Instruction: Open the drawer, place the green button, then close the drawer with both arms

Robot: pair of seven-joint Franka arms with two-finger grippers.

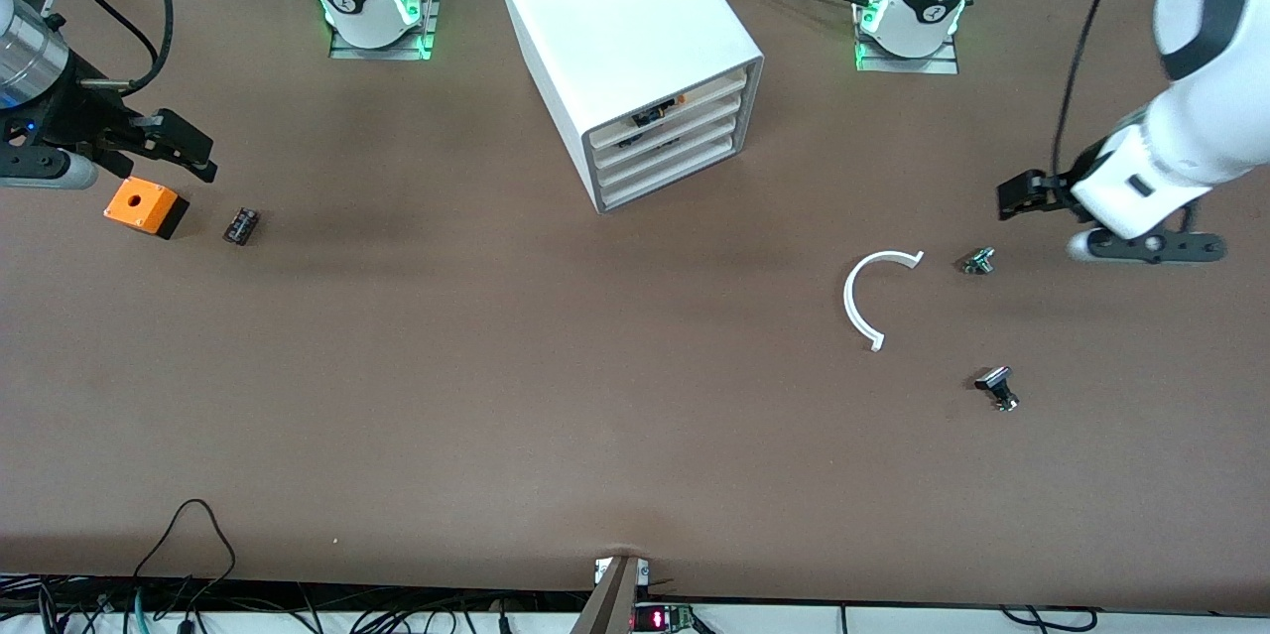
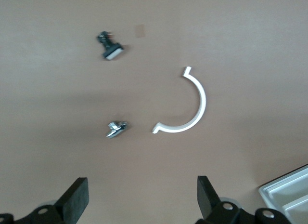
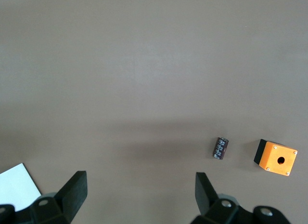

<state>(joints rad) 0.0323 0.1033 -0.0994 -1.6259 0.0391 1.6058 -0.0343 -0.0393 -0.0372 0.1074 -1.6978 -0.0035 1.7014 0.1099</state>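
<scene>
The white cabinet (image 1: 625,19) stands at the middle, toward the arms' bases. Its four tray drawers (image 1: 667,144) are all pushed in. A tiny part with a greenish tint, apparently the button (image 1: 978,261), lies on the table toward the left arm's end; it looks silvery in the left wrist view (image 2: 116,128). My left gripper (image 1: 1007,198) hangs open and empty beside it, above the table; it also shows in the left wrist view (image 2: 143,195). My right gripper (image 1: 198,153) is open and empty above the orange box; it also shows in the right wrist view (image 3: 141,192).
A white C-shaped strip (image 1: 848,302) lies beside the button. A silvery black-capped part (image 1: 997,388) lies nearer the front camera. An orange box with a hole (image 1: 145,206) and a dark cylinder (image 1: 241,225) lie toward the right arm's end. Small dark parts (image 1: 655,115) show in the upper drawers.
</scene>
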